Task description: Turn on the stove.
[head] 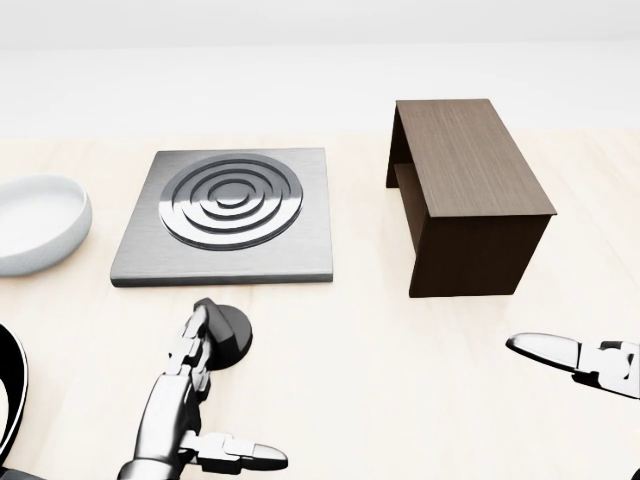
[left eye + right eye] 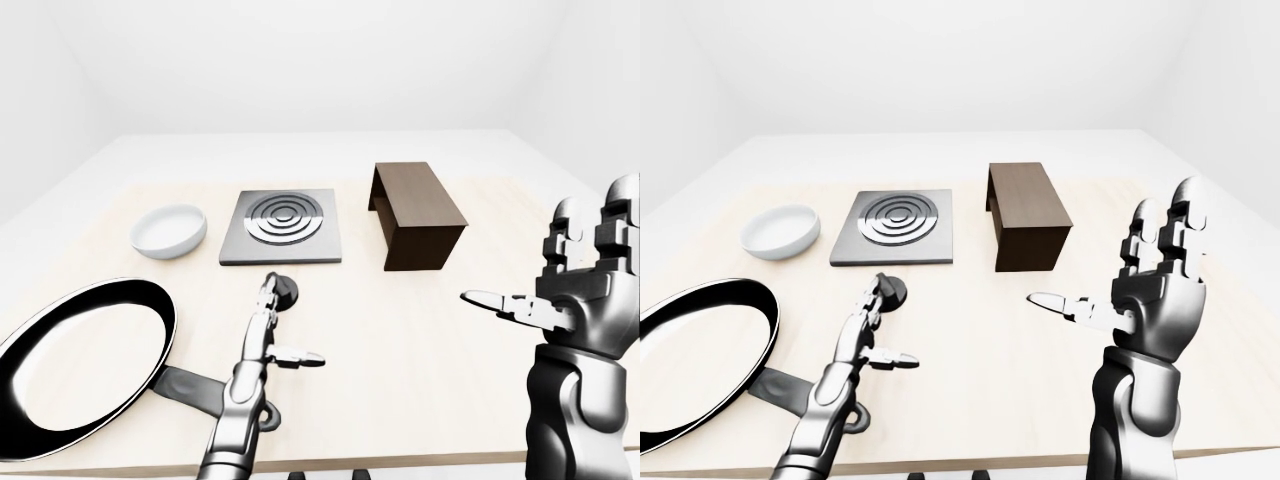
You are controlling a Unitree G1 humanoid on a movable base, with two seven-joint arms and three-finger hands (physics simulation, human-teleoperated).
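Stove (image 1: 228,215), a flat grey square plate with concentric rings, lies on the pale wooden table (image 1: 420,380) in the upper middle of the head view, between a white bowl (image 1: 35,222) at its left and a dark wooden box (image 1: 470,195) at its right; its round black knob (image 1: 228,338) sits just below the plate's lower edge, apart from it; the left hand (image 1: 195,385) reaches up from the bottom of the view with fingers stretched out and unclenched, fingertips (image 1: 197,322) lying on or just over the knob's left side, thumb splayed to the right and grasping nothing; the right hand (image 2: 1155,290) stands raised and spread wide at the right of the right-eye view, well apart from the stove and holding nothing; a black frying pan (image 2: 75,365) rests at lower left of the left-eye view; judged from this, the reach to the knob looks all but complete, while gripping and turning it remain to be done; nothing visible shows whether the burner is lit.
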